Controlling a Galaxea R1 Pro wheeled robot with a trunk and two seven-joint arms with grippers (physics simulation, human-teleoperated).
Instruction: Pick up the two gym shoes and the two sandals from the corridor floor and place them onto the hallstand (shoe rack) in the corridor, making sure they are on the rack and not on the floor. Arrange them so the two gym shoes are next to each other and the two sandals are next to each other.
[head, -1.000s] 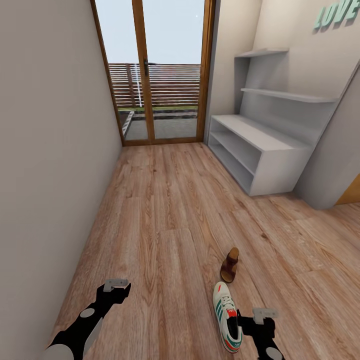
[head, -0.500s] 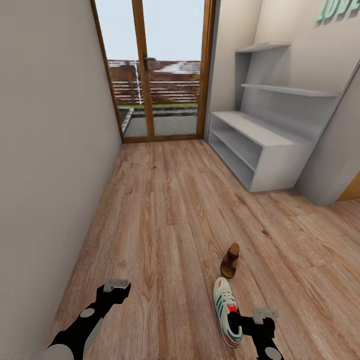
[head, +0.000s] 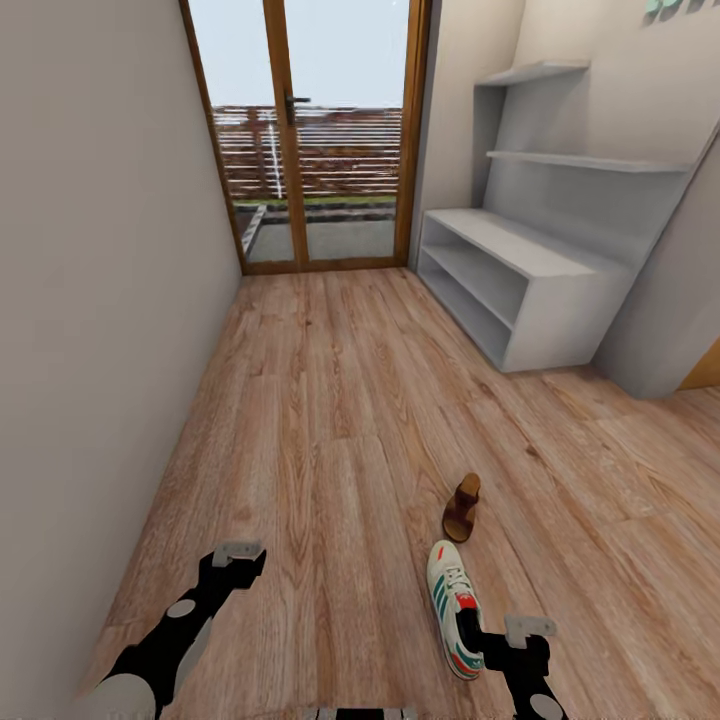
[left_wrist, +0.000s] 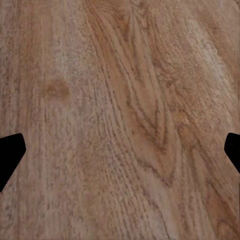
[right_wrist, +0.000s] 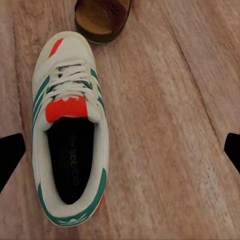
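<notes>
Found right gripper (right_wrist: 120, 150) spread wide above the corridor floor (right_wrist: 170, 150), gym shoe (right_wrist: 70, 130) just off-centre beneath it; judged light, soft-walled, best pinched across the stiffer heel collar.

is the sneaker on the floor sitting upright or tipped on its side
Upright. The gym shoe rests sole-down on the corridor floor, its laces and dark opening facing up.

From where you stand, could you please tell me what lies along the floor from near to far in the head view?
Right tool → gym shoe → sandal → hallstand → glass door.
</notes>
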